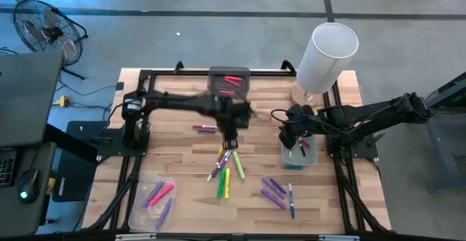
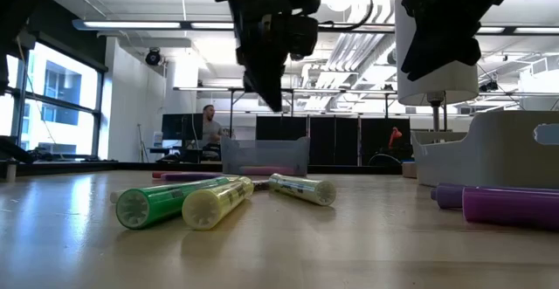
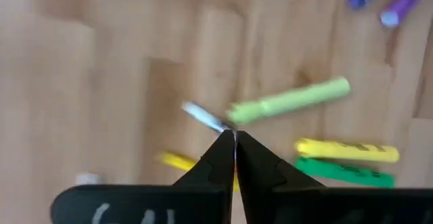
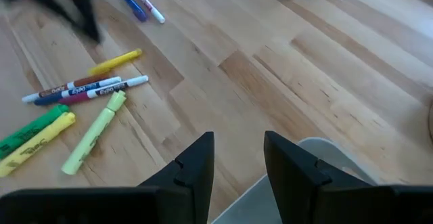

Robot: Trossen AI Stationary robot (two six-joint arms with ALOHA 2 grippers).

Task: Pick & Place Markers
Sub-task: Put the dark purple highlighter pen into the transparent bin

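Markers (image 1: 226,170): thin coloured plastic pens, loose on wooden table (image 1: 182,168). Left gripper (image 3: 234,137) above them, fingers together, empty. Right gripper (image 4: 238,143) beside, fingers apart over grey tray (image 1: 300,156), ready for sorting.

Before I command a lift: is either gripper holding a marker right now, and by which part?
No. The left gripper is shut with nothing between its fingertips, above the markers mid-table. The right gripper is open and empty over the grey tray.

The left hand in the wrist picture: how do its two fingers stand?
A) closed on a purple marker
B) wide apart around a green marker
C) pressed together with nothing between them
C: the left hand's dark fingers meet tip to tip above the wood, and the light green marker lies free beyond them.
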